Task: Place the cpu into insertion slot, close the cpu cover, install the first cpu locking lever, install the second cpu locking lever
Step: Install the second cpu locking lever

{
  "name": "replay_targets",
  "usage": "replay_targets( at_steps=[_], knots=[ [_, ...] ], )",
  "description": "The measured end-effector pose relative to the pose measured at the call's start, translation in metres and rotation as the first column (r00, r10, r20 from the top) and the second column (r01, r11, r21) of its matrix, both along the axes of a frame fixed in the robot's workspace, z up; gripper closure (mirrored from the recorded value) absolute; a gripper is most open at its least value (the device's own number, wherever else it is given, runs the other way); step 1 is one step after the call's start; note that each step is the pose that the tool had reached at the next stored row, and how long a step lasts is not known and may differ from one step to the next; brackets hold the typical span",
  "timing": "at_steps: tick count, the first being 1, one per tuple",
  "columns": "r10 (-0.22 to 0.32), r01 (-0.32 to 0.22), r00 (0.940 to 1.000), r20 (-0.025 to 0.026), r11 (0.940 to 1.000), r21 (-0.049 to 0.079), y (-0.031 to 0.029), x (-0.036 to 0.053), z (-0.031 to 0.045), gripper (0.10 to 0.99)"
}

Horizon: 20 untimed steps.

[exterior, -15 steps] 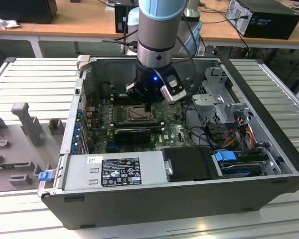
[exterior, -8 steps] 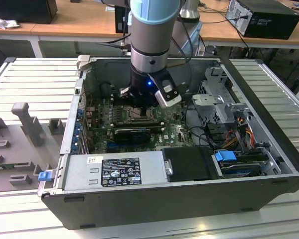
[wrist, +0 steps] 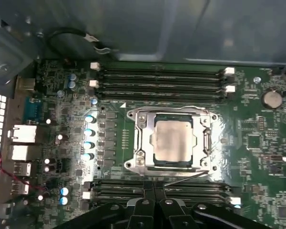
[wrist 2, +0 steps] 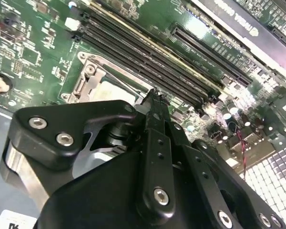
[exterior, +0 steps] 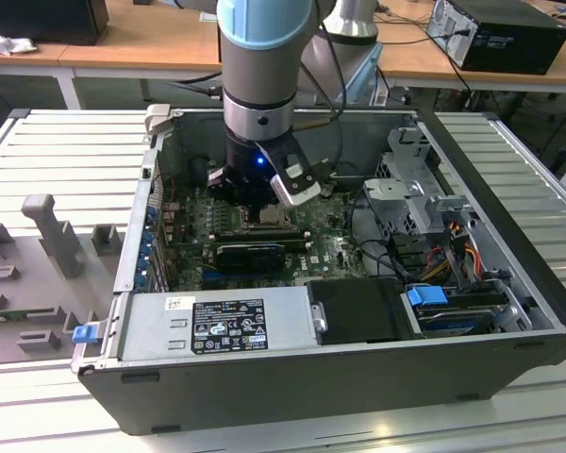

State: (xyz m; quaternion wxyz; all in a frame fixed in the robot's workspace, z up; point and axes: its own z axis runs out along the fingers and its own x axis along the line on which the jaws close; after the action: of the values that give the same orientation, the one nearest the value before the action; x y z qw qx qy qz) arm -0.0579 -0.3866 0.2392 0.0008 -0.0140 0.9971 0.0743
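Motherboard (wrist: 257, 143) of glossy green laminate lies flat in the floor of an open grey steel computer case (exterior: 509, 311), which rests on a desk (exterior: 66, 142) of pale ribbed slats. In the first wrist view the cpu (wrist: 173, 139) sits seated in the insertion slot (wrist: 155, 161), its pale beige-silver lid dull and faintly smudged, square with rounded corners. The cpu cover (wrist: 142, 138), a stamped silver-grey metal frame with a cut-out middle, lies closed flat around the chip, screw heads at its corners. A thin wire lever (wrist: 183, 177) runs along the socket's edge nearest the jaws, slightly angled. Long black memory slots (wrist: 159, 78) with white end clips flank the socket on two sides. A row of small shiny cylindrical capacitors (wrist: 89, 137) stands beside it.

The gripper (wrist: 155, 204), matte black with bolted links, hovers just beside the socket; its jaws appear pressed together with nothing between them. In the exterior view the gripper (exterior: 255, 209) hangs low over the board under a grey and light blue arm (exterior: 260, 57). A sticker (exterior: 228, 327) on the power supply carries print too small to read.
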Motion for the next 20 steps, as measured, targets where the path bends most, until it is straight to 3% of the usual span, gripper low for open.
replay_targets(
  at_steps=[2, 3, 5, 6, 7, 9, 11, 17, 18, 20],
  knots=[
    [0.002, -0.002, 1.0000, -0.0001, 1.0000, 0.002, 0.0000, -0.0013, -0.0073, 0.980],
    [0.003, -0.003, 1.0000, -0.0001, 1.0000, 0.003, 0.0000, -0.0027, -0.0161, 0.980],
    [0.004, -0.004, 1.0000, -0.0004, 0.9999, 0.011, -0.0001, -0.0039, -0.0189, 0.980],
    [0.004, -0.004, 1.0000, -0.0002, 0.9996, 0.027, -0.0001, -0.0043, -0.0191, 0.980],
    [0.004, -0.004, 1.0000, 0.0000, 0.9985, 0.055, -0.0004, -0.0054, -0.0199, 0.980],
    [0.004, -0.004, 1.0000, 0.0001, 0.9978, 0.067, -0.0012, -0.0064, -0.0208, 0.980],
    [0.008, -0.008, 1.0000, 0.0002, 0.9947, 0.102, -0.0062, -0.0080, -0.0236, 0.980],
    [0.017, -0.017, 0.9999, 0.0004, 0.9930, 0.117, -0.0136, -0.0084, -0.0264, 0.980],
    [0.018, -0.018, 0.9998, 0.0005, 0.9922, 0.123, -0.0148, -0.0086, -0.0265, 0.980],
    [0.027, -0.027, 0.9996, 0.0011, 0.9882, 0.151, -0.0190, -0.0092, -0.0270, 0.980]
  ],
)
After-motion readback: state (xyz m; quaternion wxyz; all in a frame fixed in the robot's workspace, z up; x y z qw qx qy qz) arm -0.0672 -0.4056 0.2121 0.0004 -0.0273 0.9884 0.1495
